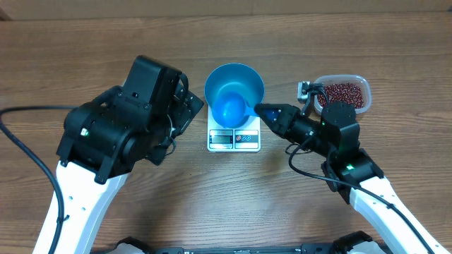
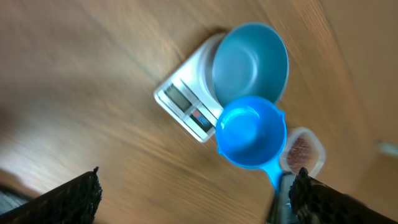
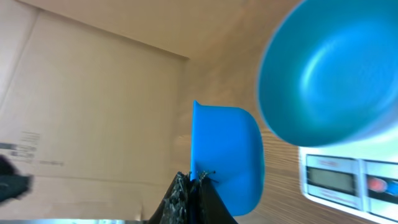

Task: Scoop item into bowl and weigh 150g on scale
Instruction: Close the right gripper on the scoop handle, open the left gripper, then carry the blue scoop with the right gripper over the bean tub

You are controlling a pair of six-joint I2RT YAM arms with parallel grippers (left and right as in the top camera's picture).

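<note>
Left gripper [image 2: 198, 179]: jaws spread wide, holding nothing, poised over bare table [image 1: 106, 42] just left of the scale [image 1: 234, 138]; both fingers [image 2: 71, 199] frame the bottom corners of the left wrist view

Right gripper [image 3: 194, 186]: jaws pressed together on the handle of the bright blue scoop [image 1: 229, 107]; arm reaches in from the right of the scale

Scoop: cup held over the near part of the bowl [image 1: 235, 83], handle pointing right toward the gripper; its tilt cannot be told

Bowl: round, blue, seated on the scale and overhanging its platform; display and button strip exposed along the front edge

Beans [image 1: 344, 94]: dark red, lying in the clear plastic tub [image 1: 361, 82] at the right of the table, well apart from the bowl, behind the right arm
</note>
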